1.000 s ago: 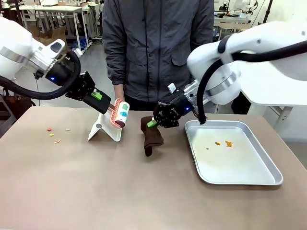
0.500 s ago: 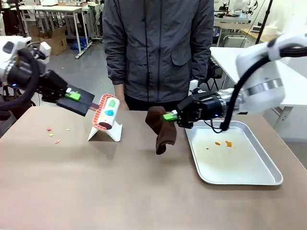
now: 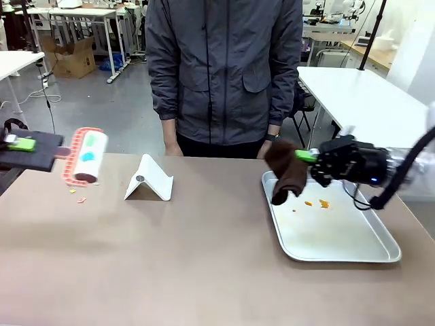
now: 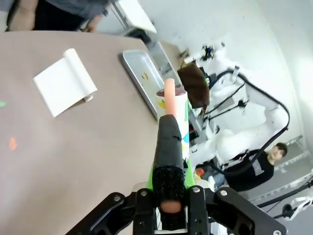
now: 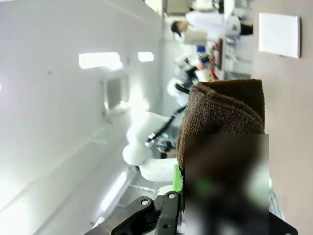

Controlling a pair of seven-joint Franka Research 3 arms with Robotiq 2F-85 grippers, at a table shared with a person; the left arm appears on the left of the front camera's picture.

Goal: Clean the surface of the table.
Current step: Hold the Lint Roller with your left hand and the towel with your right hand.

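The brownish table (image 3: 190,258) carries a few small coloured crumbs (image 3: 76,195) near its far left edge. Above that edge my left gripper (image 3: 42,151) is shut on the pink handle of a lint roller (image 3: 85,156), which hangs clear of the table. In the left wrist view the roller (image 4: 172,104) sticks out past the left gripper (image 4: 170,147). My right gripper (image 3: 311,157) is shut on a brown cloth (image 3: 288,174) that dangles over the left rim of the silver tray (image 3: 380,239). The cloth (image 5: 224,115) fills the middle of the right wrist view.
A folded white stand (image 3: 149,178) sits on the table left of centre. The tray holds a few orange crumbs (image 3: 318,202). A person in a grey jacket (image 3: 224,68) stands at the far edge, hands down. White-topped tables stand behind.
Both arms have drawn apart. The left one carried the roller from the white stand to the far left; the right one carried the cloth from the table's middle to the tray's rim.
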